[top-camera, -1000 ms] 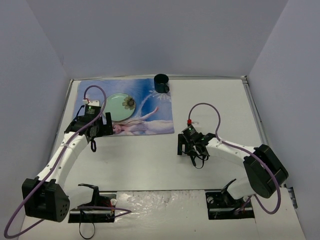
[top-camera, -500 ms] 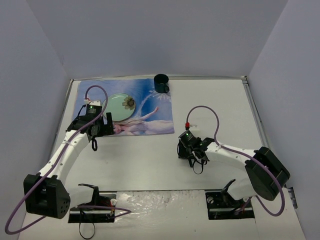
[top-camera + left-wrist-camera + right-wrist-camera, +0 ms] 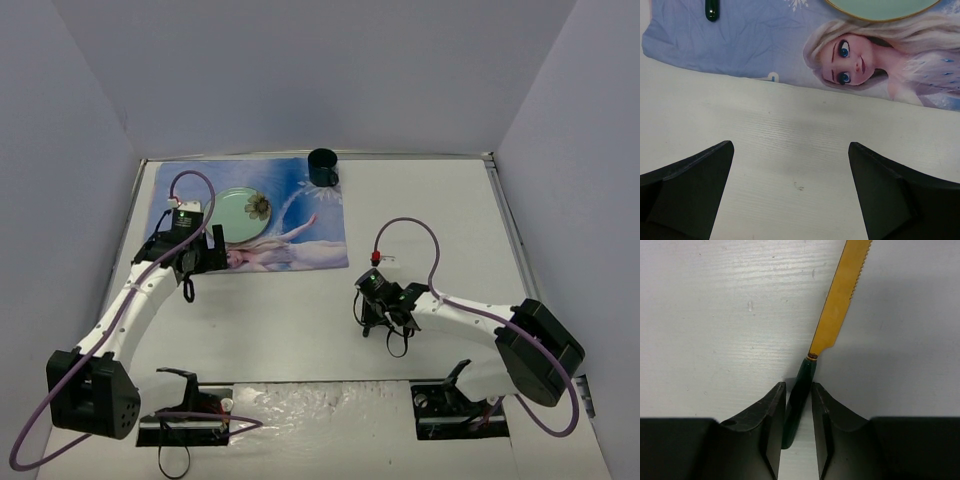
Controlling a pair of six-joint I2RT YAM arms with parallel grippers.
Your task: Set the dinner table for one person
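3 plain walls boxed the place in, a back wall (image 3: 320, 70), a left wall (image 3: 55, 180) and a right wall (image 3: 585, 150), all the same flat pale lavender-grey. They came down to the dinner table (image 3: 440, 210), a wide white top with a thin metal rail (image 3: 420, 155) along its far edge and a faint streaked grain up close. The light was soft and even from where I stood, leaving only weak shadows on the white surface.
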